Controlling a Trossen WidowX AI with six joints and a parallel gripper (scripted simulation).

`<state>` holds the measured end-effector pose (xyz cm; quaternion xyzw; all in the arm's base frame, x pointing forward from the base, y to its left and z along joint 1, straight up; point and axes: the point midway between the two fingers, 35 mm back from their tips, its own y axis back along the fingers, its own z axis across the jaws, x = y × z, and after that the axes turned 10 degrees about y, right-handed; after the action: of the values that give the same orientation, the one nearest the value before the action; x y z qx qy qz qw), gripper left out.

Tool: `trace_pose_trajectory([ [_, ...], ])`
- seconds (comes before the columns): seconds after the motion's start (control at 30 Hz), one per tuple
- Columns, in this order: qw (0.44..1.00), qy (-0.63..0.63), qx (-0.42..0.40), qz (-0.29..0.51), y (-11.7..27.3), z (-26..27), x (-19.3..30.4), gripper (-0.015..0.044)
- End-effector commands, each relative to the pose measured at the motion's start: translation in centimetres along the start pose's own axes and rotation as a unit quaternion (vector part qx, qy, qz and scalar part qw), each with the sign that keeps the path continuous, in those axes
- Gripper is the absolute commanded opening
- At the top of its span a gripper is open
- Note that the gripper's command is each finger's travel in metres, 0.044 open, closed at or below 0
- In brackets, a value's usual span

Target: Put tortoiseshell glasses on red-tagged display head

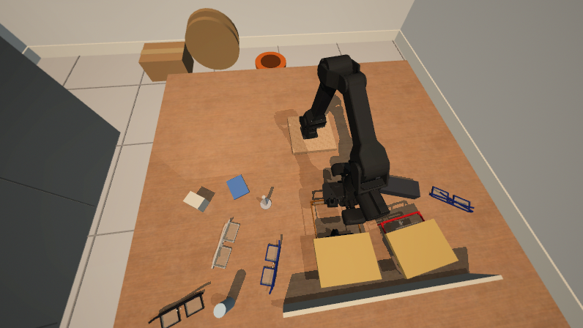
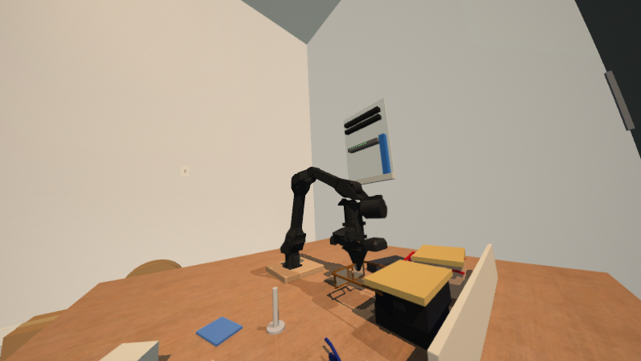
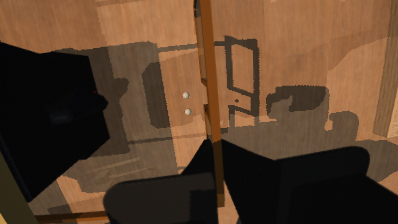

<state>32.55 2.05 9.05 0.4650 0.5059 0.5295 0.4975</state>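
My gripper (image 2: pixel 357 267) (image 3: pixel 211 144) is shut on the front bar of the tortoiseshell glasses (image 1: pixel 313 215) (image 2: pixel 356 283) (image 3: pixel 210 65), holding them above the table. Their open temples point toward the near display head (image 1: pixel 346 261) (image 2: pixel 407 280) (image 3: pixel 45 110), a black head with a yellow top. The temple ends are close to its face side; whether they touch it is unclear. A tiny red spot shows on this head in the wrist view. The other head (image 1: pixel 420 248) (image 2: pixel 439 256) stands to the right in the top view, wearing red glasses (image 1: pixel 401 217).
A long pale-edged panel (image 1: pixel 391 297) (image 2: pixel 469 304) stands behind both heads. A dark block (image 1: pixel 401 187) and blue glasses (image 1: pixel 452 199) lie right of the arm. A thin post (image 1: pixel 265 203) (image 2: pixel 275 309), a blue square (image 1: pixel 237 187) (image 2: pixel 219 330) and more glasses are to the left.
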Motion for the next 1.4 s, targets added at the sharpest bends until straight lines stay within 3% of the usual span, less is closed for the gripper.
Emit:
trace_pose_trajectory([
  [0.0, 1.000, 0.003, -0.004, -0.001, 0.3, 0.7, -0.2, 0.0000],
  [1.37, 1.000, 0.003, -0.007, -0.002, 0.3, 5.8, -1.0, 0.0000],
])
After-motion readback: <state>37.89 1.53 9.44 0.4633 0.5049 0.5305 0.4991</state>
